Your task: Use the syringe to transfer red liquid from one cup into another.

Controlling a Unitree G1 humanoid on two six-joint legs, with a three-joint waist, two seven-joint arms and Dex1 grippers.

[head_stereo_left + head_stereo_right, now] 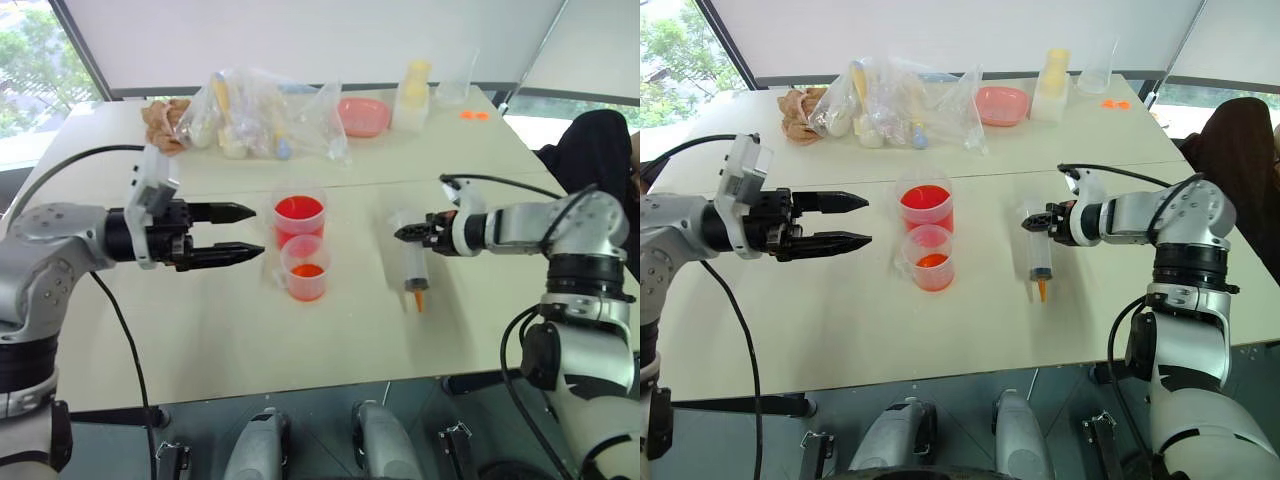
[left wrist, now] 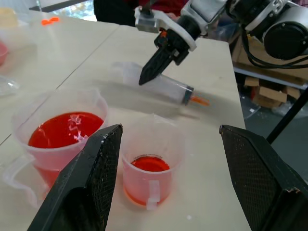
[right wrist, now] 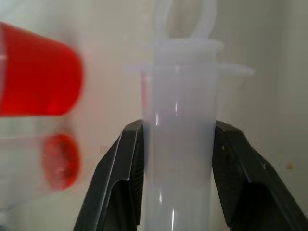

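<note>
Clear syringe [image 3: 180, 159] shows no readable markings.

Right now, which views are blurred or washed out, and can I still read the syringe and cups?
Right wrist view: soft throughout, the syringe hazy between the right pincer's fingers, the cups smeared red. Left wrist view: the smaller cup and the larger cup crisp. Left eye view: window top left overexposed, table evenly lit.
</note>
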